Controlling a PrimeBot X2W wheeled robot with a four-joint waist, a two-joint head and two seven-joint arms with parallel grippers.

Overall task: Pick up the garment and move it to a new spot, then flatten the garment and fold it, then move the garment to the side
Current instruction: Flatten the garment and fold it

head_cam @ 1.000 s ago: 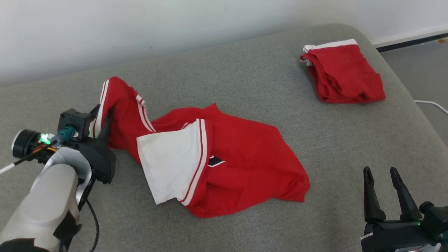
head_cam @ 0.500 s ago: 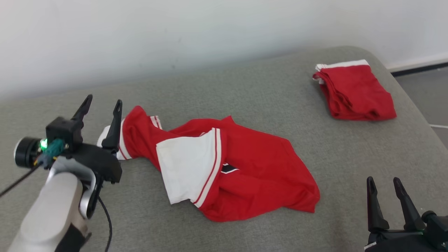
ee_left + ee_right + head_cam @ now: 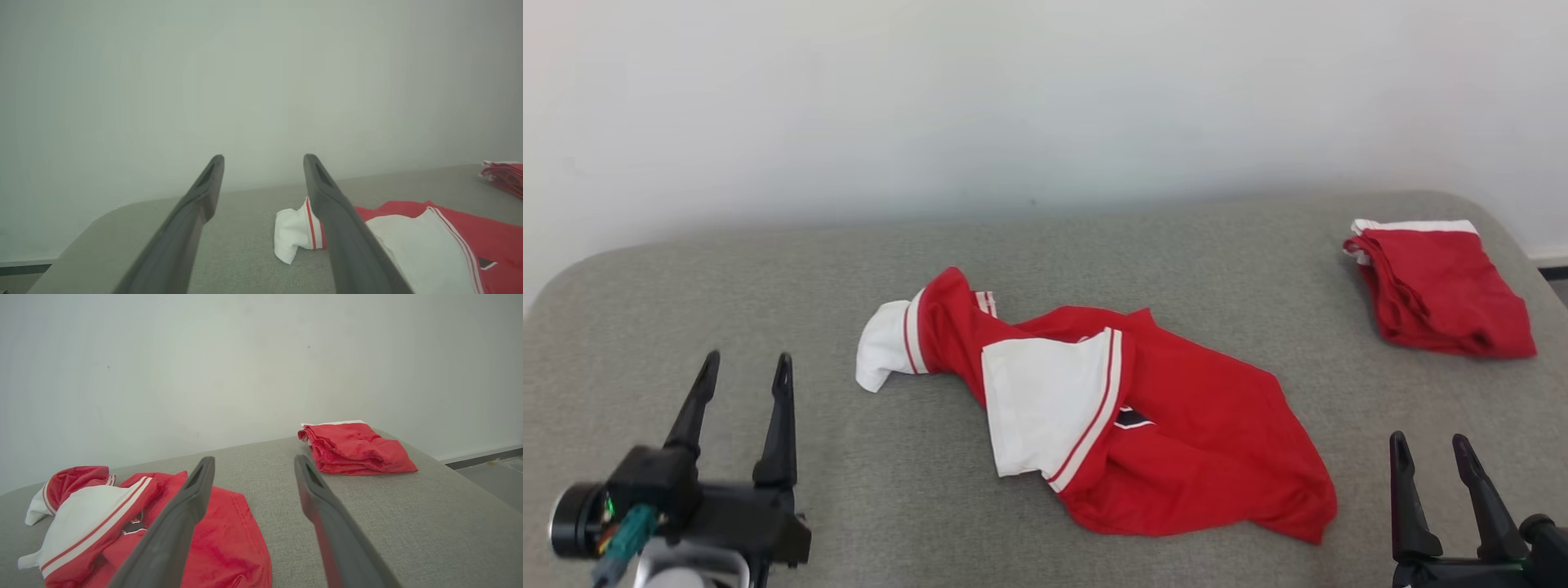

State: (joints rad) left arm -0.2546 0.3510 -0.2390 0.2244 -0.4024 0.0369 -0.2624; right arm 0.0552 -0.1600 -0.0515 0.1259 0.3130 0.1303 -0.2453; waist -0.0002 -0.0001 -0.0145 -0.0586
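I am watching the red-and-white garment [image 3: 1176, 425] lying crumpled mid-way across the grey padded surface [image 3: 768, 278], nothing touching it. My left tool [image 3: 748, 357] is hovering released, well apart on its left. My right tool [image 3: 1429, 438] is hanging released near its right hem. A folded red garment [image 3: 1441, 290] is sitting at the far right corner.

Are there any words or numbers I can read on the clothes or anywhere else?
No words or numbers can be read anywhere.
Crumpled red and white cloth garment: a small black and white mark peeks out of a fold, too hidden to read.
Folded red cloth garment with a white edge: no writing shows.
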